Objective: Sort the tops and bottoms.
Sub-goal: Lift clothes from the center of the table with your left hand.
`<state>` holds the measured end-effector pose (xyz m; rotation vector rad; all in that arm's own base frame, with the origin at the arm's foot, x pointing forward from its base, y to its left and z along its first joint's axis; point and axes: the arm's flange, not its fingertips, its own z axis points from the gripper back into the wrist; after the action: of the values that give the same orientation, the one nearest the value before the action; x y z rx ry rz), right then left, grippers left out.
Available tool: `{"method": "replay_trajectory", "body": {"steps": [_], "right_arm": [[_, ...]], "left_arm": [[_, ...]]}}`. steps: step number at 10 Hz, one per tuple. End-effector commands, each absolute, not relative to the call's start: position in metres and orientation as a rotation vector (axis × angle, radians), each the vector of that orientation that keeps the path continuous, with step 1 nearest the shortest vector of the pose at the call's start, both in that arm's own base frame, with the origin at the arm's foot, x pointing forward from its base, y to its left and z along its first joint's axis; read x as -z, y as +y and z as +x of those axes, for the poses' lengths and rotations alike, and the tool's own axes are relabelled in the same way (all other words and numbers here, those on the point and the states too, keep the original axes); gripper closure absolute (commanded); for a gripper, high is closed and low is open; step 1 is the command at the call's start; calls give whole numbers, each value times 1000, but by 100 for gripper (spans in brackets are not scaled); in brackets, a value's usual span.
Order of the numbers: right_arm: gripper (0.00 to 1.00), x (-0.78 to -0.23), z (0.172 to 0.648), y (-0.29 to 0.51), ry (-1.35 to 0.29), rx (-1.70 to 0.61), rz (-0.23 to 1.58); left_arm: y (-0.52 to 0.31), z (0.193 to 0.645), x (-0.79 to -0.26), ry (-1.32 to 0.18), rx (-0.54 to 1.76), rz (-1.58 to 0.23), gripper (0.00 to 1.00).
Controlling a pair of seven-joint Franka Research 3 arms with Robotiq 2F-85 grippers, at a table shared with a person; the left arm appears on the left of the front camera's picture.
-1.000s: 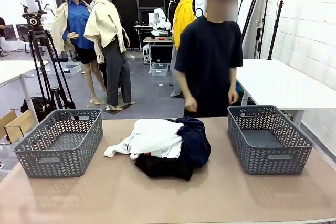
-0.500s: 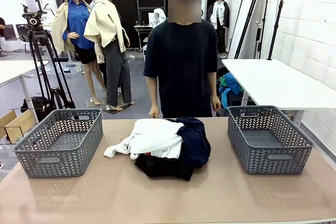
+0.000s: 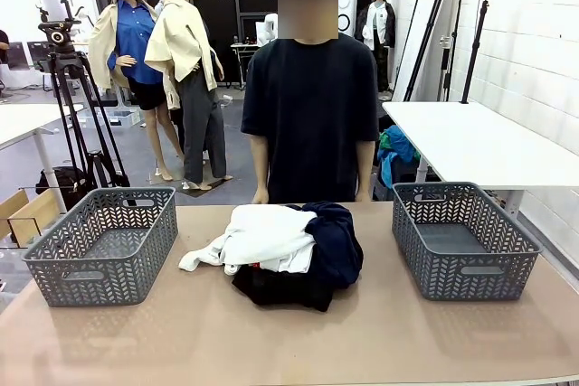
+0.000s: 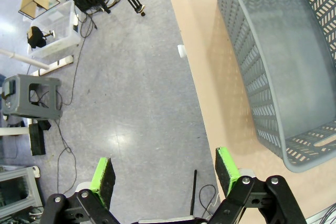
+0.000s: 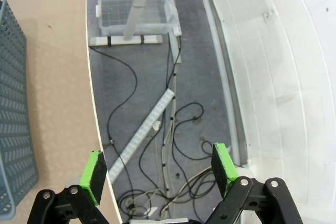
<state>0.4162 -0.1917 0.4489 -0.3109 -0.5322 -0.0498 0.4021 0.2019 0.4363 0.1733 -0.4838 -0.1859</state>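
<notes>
Centrally, white tops [image 3: 271, 234] lie heaped over dark bottoms [image 3: 335, 249].

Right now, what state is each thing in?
Tops: heaped mid-table, unsorted, partly over the bottoms.
Bottoms: in the same heap, unsorted.
Left basket: empty.
Right basket: empty.
Left jaws: open, empty, pads wide apart.
Right jaws: open, empty, pads wide apart.
</notes>
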Motion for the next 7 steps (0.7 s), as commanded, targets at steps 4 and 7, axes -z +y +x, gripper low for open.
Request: {"method": "replay_trajectory", "body": {"steps": [4, 7], "right_arm": [[0, -449, 417, -192, -529, 46, -312], [0, -449, 417, -192, -529, 46, -312]], "left_arm": [[203, 402, -437, -480, 173, 190, 0], [202, 402, -436, -484, 186, 173, 0]]}}
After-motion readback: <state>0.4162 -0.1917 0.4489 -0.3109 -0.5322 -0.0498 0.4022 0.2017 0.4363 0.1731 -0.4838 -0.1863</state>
